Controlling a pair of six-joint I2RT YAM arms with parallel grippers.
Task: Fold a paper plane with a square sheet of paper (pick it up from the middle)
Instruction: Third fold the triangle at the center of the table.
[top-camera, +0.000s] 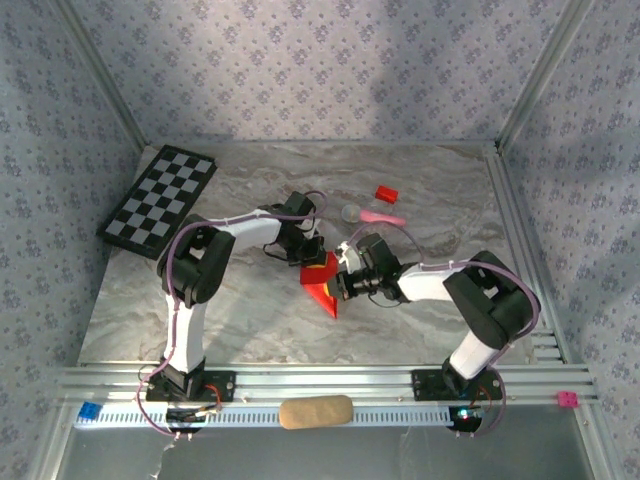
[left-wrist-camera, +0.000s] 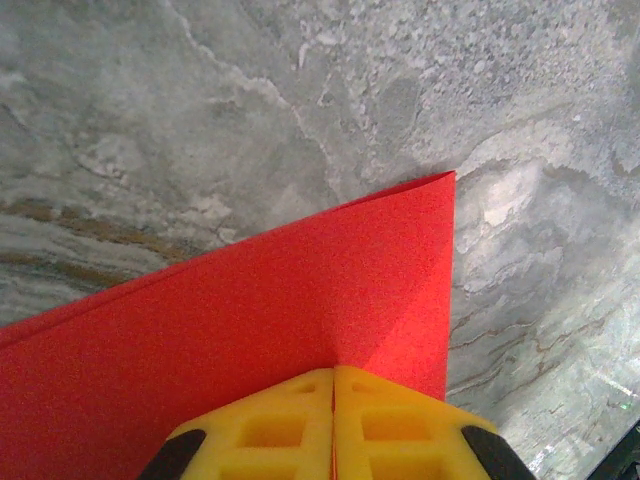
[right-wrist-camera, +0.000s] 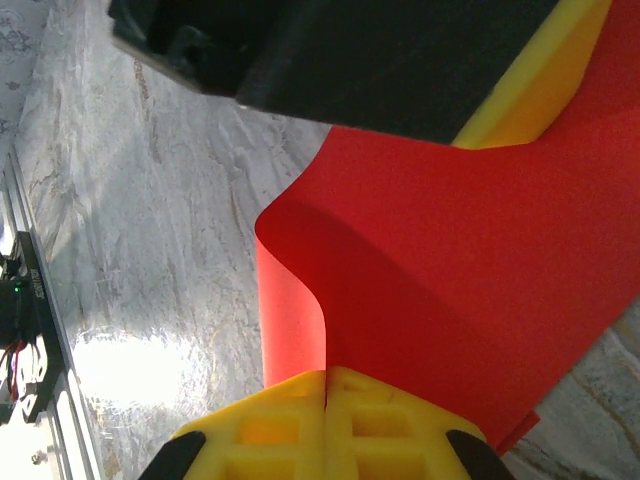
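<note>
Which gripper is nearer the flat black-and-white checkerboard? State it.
Left. The left gripper is right of the checkerboard; the right gripper is farther right, across the folded red paper sheet.

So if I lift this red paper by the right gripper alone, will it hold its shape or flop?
Probably floppy: the red paper bows in a soft curl beside the right gripper. It looks thin, so it is likely very light and easily creased. The stretch by the left gripper lies flatter with a straight edge, so it may hold better there.
</note>
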